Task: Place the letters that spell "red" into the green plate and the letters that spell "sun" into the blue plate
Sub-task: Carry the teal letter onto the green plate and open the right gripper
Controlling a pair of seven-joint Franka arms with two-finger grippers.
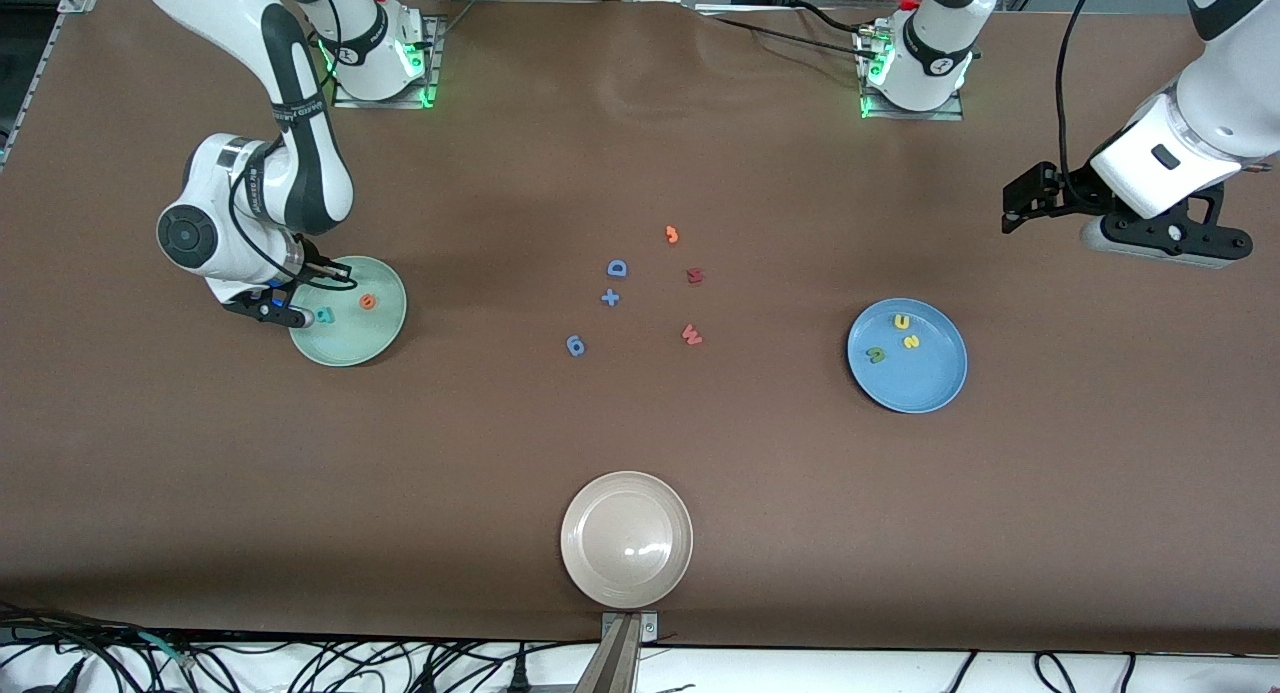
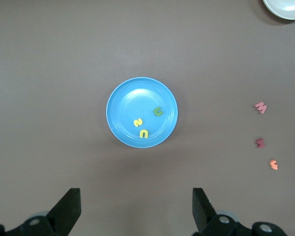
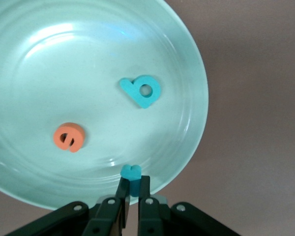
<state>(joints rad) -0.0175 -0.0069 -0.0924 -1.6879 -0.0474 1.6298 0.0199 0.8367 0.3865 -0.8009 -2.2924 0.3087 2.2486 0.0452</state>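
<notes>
Front view: the right gripper (image 1: 290,317) is hanging over the green plate's (image 1: 375,348) rim.

Left wrist view: the left gripper (image 2: 136,209) is gaping empty above the blue plate (image 2: 123,118) carrying yellow "u" (image 2: 143,133), "s" (image 2: 136,122), olive "n" (image 2: 159,112).

Right wrist view: fingers are pinching the teal "r" (image 3: 131,173) over the plate's edge; orange "e" (image 3: 68,137) and teal "d" (image 3: 141,90) are lying inside.

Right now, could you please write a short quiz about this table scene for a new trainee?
1. True or false: the right hand is shut on the small teal "r" over the green plate.
2. Which letters already lie in the green plate?
A. the orange "e" and the teal "d"
B. the red W and the blue D
C. none
3. Fill in: the blue plate holds the yellow "u", the yellow "s" and the olive-green ____.

Key
1. True.
2. A.
3. "n". The left hand waits open above the table at its own arm's end.
</notes>
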